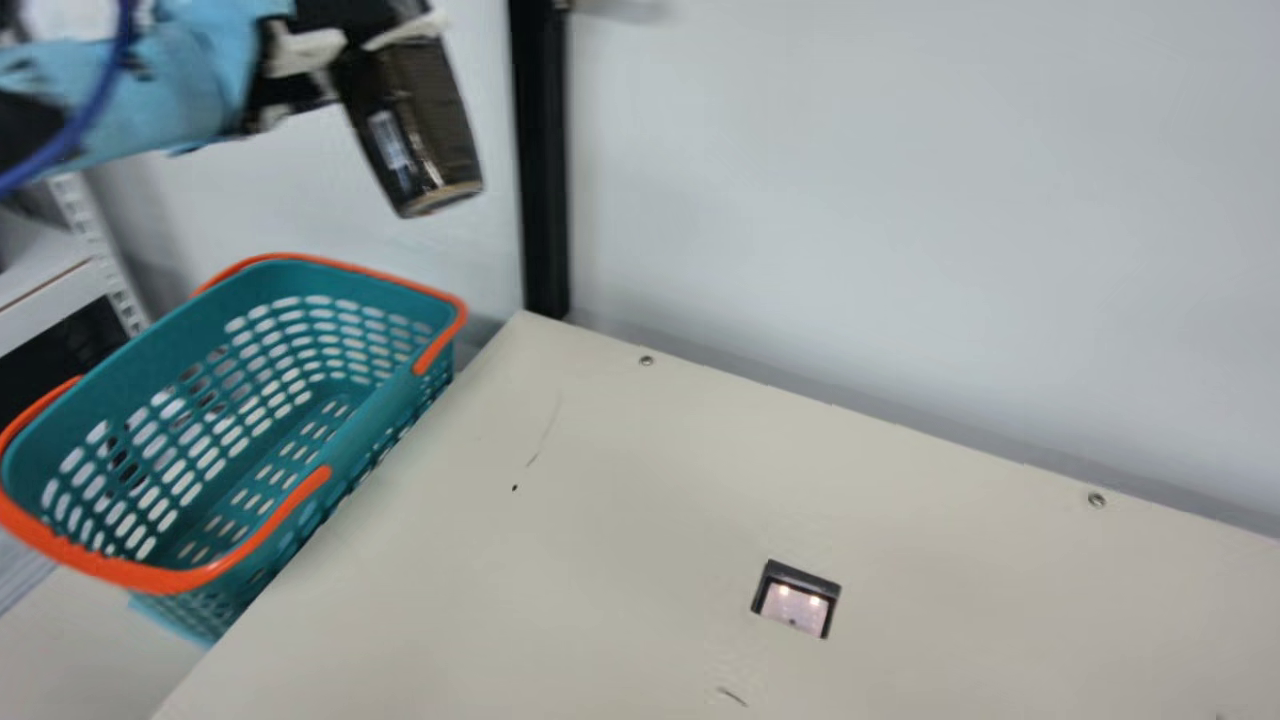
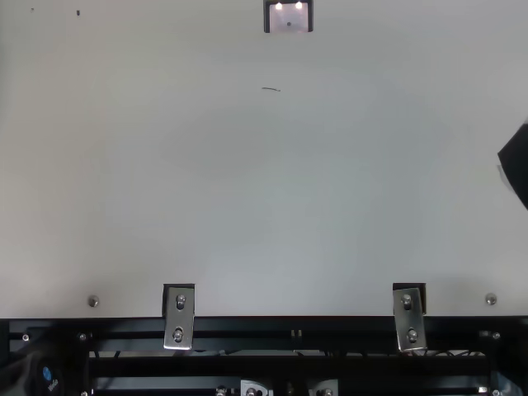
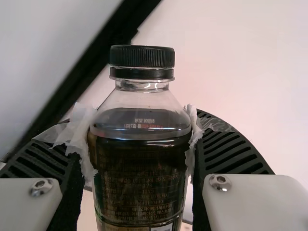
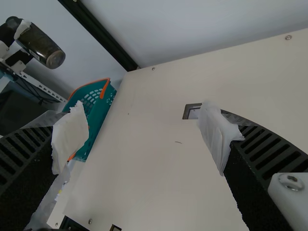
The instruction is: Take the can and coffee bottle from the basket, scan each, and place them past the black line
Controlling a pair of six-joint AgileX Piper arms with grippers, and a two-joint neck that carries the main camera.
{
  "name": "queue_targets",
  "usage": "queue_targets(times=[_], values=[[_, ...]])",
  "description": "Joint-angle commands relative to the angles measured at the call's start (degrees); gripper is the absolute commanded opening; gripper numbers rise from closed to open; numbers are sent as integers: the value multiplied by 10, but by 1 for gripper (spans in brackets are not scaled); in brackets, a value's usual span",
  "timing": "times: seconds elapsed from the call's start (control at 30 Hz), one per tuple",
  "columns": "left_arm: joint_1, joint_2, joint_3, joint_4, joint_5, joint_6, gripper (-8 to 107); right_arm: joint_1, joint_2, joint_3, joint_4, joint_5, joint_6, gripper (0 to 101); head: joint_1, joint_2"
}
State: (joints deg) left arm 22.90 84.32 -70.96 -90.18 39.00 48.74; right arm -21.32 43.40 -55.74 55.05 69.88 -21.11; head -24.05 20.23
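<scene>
High above the basket in the main view, my left gripper is shut on the dark coffee bottle, whose base tilts down to the right. The left wrist view has the bottle, with its black cap, squeezed between the taped fingers of my left gripper. The teal basket with orange handles looks empty inside. A scanner window is set in the table. In the right wrist view, my right gripper stands open over the table, fingers wide apart, nothing between them.
The cream table has the basket against its left side. A black post rises by the wall at the far corner. White shelving stands beyond the basket. Metal brackets sit on the near edge.
</scene>
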Motion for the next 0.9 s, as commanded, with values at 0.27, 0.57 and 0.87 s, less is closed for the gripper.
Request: queue_targets(times=[0.27, 0.57, 0.87], values=[[-109, -64, 69, -72, -37, -81, 10, 0, 0, 0, 0, 0, 0, 101, -10, -122], [-222, -94, 92, -98, -96, -159, 10, 0, 0, 0, 0, 0, 0, 101, -10, -220], [-334, -103, 92, -98, -160, -243, 10, 0, 0, 0, 0, 0, 0, 101, -8, -299]])
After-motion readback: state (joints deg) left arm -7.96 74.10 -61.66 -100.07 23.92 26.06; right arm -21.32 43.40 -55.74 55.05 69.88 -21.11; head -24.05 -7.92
